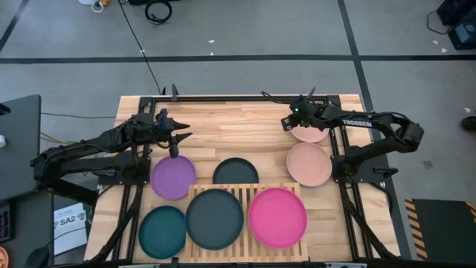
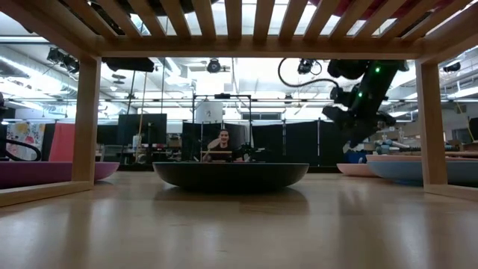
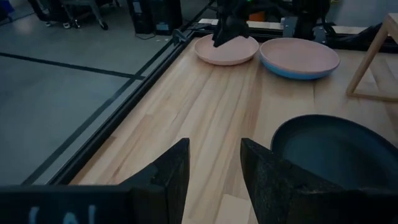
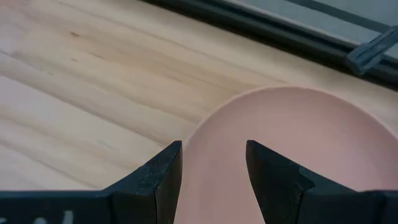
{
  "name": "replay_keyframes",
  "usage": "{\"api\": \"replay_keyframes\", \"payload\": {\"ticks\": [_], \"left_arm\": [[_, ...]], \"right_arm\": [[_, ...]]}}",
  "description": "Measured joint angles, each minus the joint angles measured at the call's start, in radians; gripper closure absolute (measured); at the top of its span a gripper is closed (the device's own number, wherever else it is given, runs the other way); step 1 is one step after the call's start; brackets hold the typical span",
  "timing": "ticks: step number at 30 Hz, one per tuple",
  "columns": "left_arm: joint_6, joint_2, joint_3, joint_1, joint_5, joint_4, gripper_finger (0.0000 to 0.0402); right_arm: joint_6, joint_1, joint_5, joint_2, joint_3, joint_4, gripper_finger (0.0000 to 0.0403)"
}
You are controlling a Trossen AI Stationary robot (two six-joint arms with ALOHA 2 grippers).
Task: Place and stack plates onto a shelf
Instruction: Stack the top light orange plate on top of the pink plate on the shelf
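Note:
The slatted wooden shelf (image 1: 245, 192) stands at the table's near edge with a dark grey plate (image 1: 214, 218) and a magenta plate (image 1: 277, 217) side by side on it. On the tabletop lie a purple plate (image 1: 173, 177), a teal plate (image 1: 162, 231), a second dark grey plate (image 1: 236, 172) and two pale pink plates (image 1: 309, 164), (image 1: 310, 135). My right gripper (image 4: 213, 174) is open above the left rim (image 4: 205, 134) of the farther pink plate, clear of it in the low view (image 2: 355, 138). My left gripper (image 1: 177, 145) hangs open beyond the purple plate's far rim.
The nearer pink plate shows a blue underside (image 3: 298, 70) in the left wrist view. Bare plank tabletop (image 1: 238, 134) stretches between the two arms. Black frame rails run along the table's far edge (image 1: 223, 97). A person sits in the room behind (image 2: 222, 142).

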Motion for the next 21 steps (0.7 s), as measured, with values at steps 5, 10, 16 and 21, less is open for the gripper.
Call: {"api": "replay_keyframes", "payload": {"ticks": [5, 10, 16, 21], "left_arm": [[-0.001, 0.0, 0.0, 0.0, 0.0, 0.0, 0.0253], [-0.001, 0.0, 0.0, 0.0, 0.0, 0.0, 0.0253], [-0.001, 0.0, 0.0, 0.0, 0.0, 0.0, 0.0253], [-0.001, 0.0, 0.0, 0.0, 0.0, 0.0, 0.0253]], "right_arm": [[0.033, 0.002, -0.028, 0.058, 0.0, 0.066, 0.022], [0.066, 0.002, -0.03, 0.112, 0.001, 0.092, 0.022], [0.055, 0.008, -0.036, 0.179, 0.001, 0.111, 0.022], [0.05, 0.024, -0.036, 0.224, 0.001, 0.141, 0.022]]}}
